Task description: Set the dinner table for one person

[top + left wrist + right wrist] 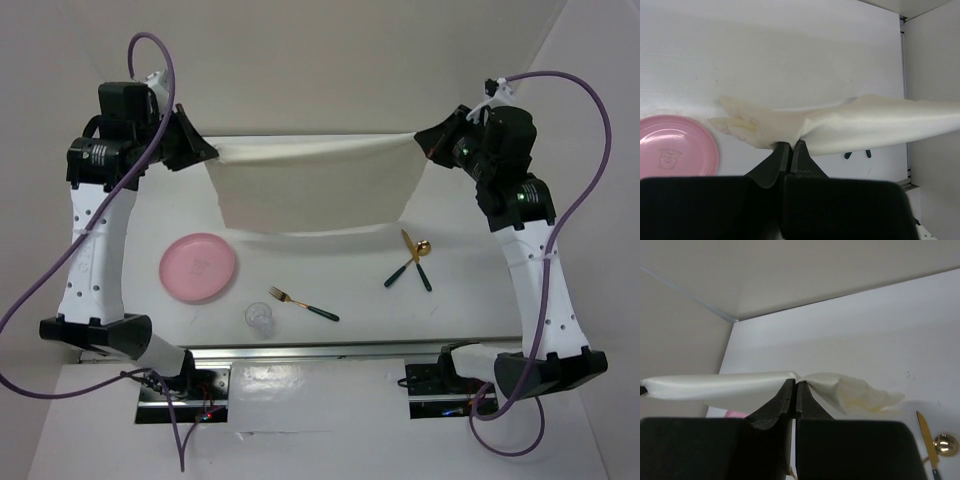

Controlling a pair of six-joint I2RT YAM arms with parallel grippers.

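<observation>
Left pincer [205, 152] and right pincer [425, 138] each clamp fully closed on a corner of the cream cloth placemat [315, 185]. It is stretched above the large flat matte-white surface [330, 275], which spans the view beneath both arms, and hides its far middle. Left wrist view cuts off the round pink plate [675, 150].

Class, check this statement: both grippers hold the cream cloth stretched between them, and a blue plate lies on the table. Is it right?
Not quite: the top external view shows a pink plate, not blue. Otherwise right: the left gripper and right gripper hold the cream cloth stretched between them; the plate lies on the table.
</observation>
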